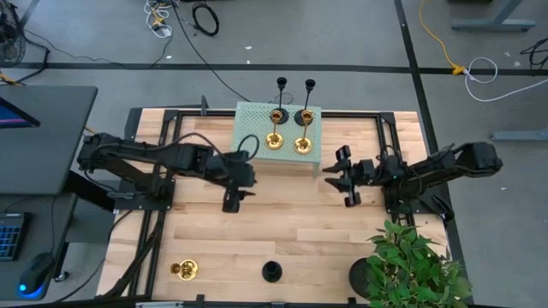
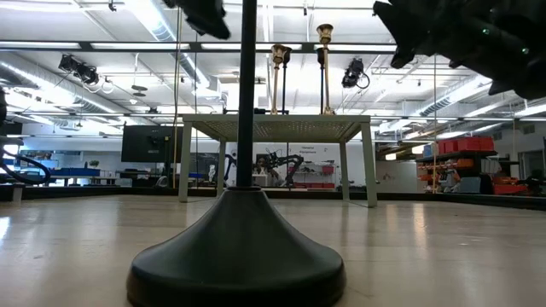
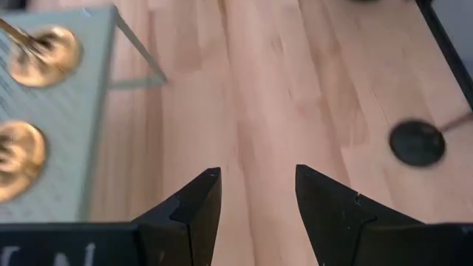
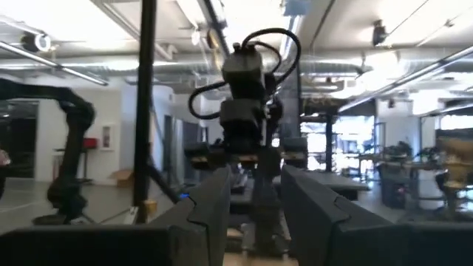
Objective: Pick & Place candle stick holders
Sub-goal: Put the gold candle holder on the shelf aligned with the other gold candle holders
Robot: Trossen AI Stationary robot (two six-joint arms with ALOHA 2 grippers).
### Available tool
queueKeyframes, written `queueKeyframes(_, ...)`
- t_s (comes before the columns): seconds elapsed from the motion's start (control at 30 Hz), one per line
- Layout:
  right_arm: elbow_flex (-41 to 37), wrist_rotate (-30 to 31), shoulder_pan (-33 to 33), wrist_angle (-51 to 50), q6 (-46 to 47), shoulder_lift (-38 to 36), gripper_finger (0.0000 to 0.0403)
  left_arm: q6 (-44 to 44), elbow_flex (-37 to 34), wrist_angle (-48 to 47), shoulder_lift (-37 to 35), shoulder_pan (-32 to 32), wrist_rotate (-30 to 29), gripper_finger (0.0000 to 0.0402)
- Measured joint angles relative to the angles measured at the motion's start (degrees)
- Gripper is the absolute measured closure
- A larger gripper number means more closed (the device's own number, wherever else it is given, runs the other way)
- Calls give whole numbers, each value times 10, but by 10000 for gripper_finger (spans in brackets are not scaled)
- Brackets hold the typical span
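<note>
Four candle stick holders (image 1: 288, 124) on green rack (image 1: 253, 128) at bench's (image 1: 300, 231) far edge: two brass, two black. One brass (image 1: 184, 270), one black (image 1: 271, 272) at near edge. Left claw (image 1: 233, 204) parted, empty. Right claw (image 1: 336, 178) parted, empty.

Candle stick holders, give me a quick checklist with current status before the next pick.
1. Left gripper open and empty: ok.
2. Right gripper open and empty: ok.
3. Four holders upright on the green stand: ok.
4. Black holder at the table's front edge upright, unobstructed: ok.
5. Brass holder at front left upright: cannot tell.
6. Plant clear of the right arm's path: cannot tell.
</note>
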Motion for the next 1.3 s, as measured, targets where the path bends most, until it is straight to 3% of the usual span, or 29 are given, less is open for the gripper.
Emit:
queueKeyframes(0.23, 0, 70, 50, -37, -14, 0, 279, -28, -74, 8, -71, -58, 1, 225)
queueKeyframes(0.7, 0, 130, 66, -40, -8, 0, 279, -117, -318, 127, -282, -214, 23, 225)
queueKeyframes(0.93, 1, 161, 66, -39, 19, 0, 279, -137, -394, 143, -342, -289, 42, 225)
queueKeyframes(1.3, 1, 245, 66, -43, 20, 0, 279, -277, -516, 181, -405, -414, 43, 225)
